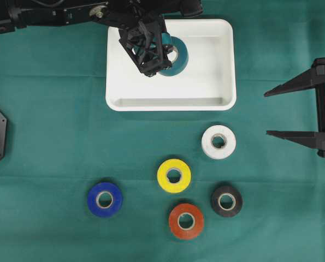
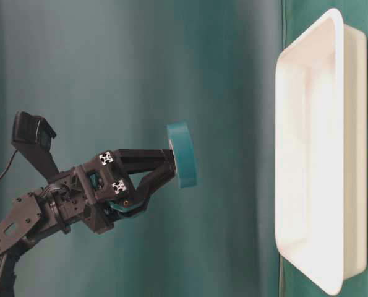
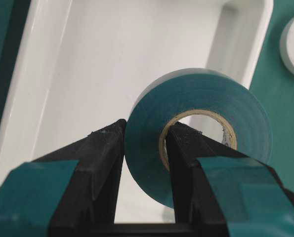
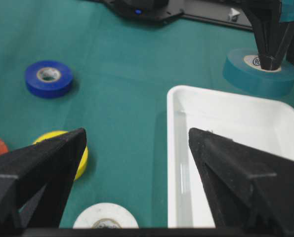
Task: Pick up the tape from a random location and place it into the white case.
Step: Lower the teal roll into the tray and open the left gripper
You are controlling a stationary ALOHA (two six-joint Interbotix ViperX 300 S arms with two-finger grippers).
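**Overhead now: teal roll held above white case**

Left gripper (image 1: 158, 64) clamped on teal tape (image 1: 176, 56), one finger through the core, the other against the outer wall. Roll hanging over upper middle of white case (image 1: 225, 68), clear of the floor in table-level view. Right gripper (image 1: 277, 112) at right edge, jaws spread wide, nothing between. On green cloth (image 1: 47, 136) below case: white roll (image 1: 218, 142), yellow roll (image 1: 173, 176), blue roll (image 1: 105, 199), red roll (image 1: 186, 221), black roll (image 1: 226, 201).

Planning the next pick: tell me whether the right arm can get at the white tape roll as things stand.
Probably yes. The right gripper is open and holds nothing, and the white tape roll lies flat on the cloth nearest it, apart from the other rolls and the white case, with nothing between.
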